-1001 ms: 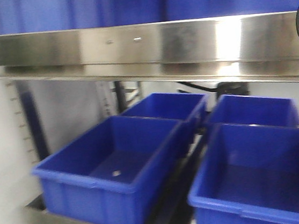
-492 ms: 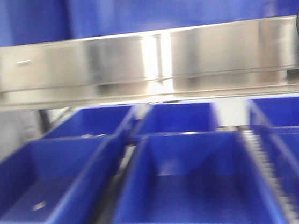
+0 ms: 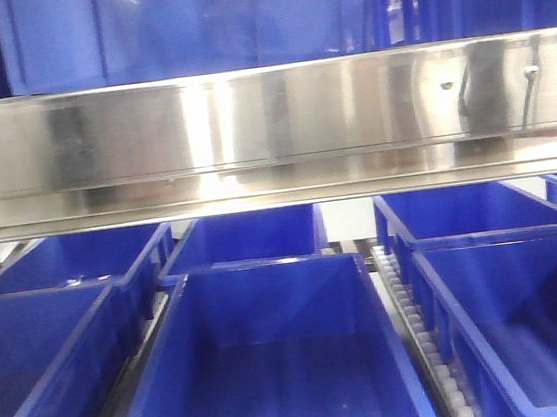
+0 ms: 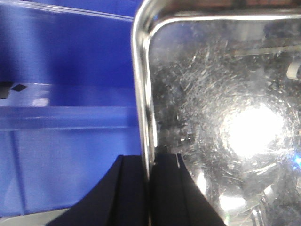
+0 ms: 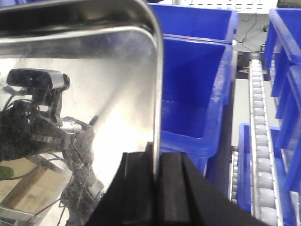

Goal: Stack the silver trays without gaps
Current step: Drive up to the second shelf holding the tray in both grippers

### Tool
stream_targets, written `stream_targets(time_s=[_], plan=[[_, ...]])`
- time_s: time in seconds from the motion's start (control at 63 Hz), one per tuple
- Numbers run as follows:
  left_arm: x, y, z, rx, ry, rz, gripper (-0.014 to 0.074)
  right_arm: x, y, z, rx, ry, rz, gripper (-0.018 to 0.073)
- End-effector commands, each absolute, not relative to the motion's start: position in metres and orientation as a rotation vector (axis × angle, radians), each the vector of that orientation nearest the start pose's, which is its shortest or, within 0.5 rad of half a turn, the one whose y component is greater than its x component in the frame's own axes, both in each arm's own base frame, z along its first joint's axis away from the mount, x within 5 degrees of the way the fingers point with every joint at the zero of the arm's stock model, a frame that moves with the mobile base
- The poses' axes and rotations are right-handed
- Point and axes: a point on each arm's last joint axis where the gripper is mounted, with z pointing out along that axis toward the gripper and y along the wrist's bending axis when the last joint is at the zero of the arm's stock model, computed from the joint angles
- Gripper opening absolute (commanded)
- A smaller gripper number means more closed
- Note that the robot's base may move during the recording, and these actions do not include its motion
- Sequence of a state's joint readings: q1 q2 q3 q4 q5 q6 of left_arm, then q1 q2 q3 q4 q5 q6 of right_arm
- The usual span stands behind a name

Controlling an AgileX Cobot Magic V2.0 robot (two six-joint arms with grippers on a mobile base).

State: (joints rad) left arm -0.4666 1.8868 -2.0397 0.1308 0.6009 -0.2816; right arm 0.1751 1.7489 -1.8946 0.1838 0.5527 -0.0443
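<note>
Left claw [image 4: 149, 165]: clamped on the silver tray [image 4: 211, 84] rim; the tray spreads to its right.
Right claw [image 5: 154, 162]: clamped on a silver tray rim; that tray spreads leftward.
Beyond: blue bins [image 3: 267, 371].

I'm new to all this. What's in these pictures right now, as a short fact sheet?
left gripper: shut on rim of shiny rectangular silver tray
right gripper: shut on rim of a silver tray; same one or not, unclear
front view, top: long stainless steel rail
under it: deep blue plastic bins
between bins: roller track
</note>
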Motion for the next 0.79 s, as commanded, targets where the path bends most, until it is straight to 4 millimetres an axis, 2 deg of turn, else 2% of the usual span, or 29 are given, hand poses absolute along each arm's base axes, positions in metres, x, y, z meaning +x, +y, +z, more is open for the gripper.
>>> stream_targets(time_s=[0.0, 0.778], plan=[[0.4031, -0.1925, 0.4342, 0.24, 1.898, -0.342, -0.0018, 0.4011, 0.0791, 0.4608, -0.119, 1.805, 0.289, -0.007], [0.4031, -0.1925, 0.4342, 0.24, 1.898, -0.342, -0.0018, 0.4011, 0.0791, 0.4608, -0.119, 1.805, 0.289, -0.007]])
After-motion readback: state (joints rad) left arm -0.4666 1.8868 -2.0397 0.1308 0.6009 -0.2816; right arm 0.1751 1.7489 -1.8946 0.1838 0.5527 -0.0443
